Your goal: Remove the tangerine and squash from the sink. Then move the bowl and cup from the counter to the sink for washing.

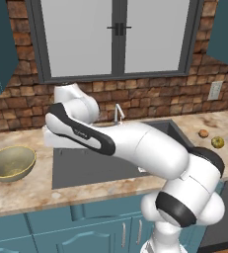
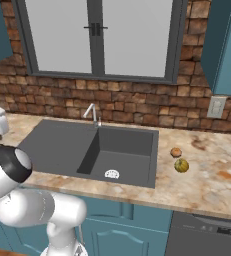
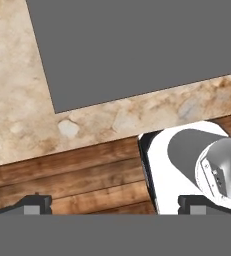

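Observation:
The tangerine (image 2: 175, 152) and the yellow-green squash (image 2: 181, 165) lie close together on the counter just right of the sink (image 2: 57, 145). They also appear at the right of the left base view, tangerine (image 1: 203, 133) and squash (image 1: 217, 142). The basin holds nothing but its white drain (image 2: 111, 174). The olive-brass bowl (image 1: 10, 163) sits on the counter left of the sink (image 1: 86, 170). My gripper (image 3: 118, 205) is open and holds nothing. It looks down at the drainboard corner (image 3: 137, 45) and the counter's front edge. The cup is out of view.
The chrome faucet (image 2: 93, 114) stands behind the sink's middle. My own arm stretches left across the sink (image 1: 130, 146). A brick wall with a window and a wall outlet (image 2: 216, 106) backs the counter. A dishwasher front (image 2: 207, 235) sits below at the right.

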Robot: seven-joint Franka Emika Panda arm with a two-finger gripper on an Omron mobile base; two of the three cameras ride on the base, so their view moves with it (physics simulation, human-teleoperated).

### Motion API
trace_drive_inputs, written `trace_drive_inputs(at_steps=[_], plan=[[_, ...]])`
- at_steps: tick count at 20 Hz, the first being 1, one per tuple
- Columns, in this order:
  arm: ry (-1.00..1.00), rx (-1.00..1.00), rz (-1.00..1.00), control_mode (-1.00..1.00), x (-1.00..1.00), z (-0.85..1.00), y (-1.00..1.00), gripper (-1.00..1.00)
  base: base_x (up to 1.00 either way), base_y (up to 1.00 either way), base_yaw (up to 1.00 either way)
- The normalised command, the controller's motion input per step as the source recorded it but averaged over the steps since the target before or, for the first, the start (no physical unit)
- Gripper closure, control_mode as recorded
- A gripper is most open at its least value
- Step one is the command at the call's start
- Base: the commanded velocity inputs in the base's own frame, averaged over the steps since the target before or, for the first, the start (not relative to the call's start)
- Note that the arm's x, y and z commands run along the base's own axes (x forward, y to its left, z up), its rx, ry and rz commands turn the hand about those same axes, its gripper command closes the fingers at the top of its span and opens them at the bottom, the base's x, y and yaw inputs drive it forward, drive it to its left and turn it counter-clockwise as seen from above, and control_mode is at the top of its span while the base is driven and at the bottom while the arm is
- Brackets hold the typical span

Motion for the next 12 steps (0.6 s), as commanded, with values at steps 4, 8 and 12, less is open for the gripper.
trace_drive_inputs(at_steps=[4, 8, 12], plan=[[0.06, 0.00, 0.03, -1.00, 0.00, 0.05, 0.17, -1.00, 0.00, 0.00, 0.00], [0.02, 0.00, 0.01, -1.00, 0.00, 0.00, 0.24, -1.00, 0.00, 0.00, 0.00], [-0.01, 0.00, 0.00, -1.00, 0.07, -0.06, 0.28, -1.00, 0.00, 0.00, 0.00]])
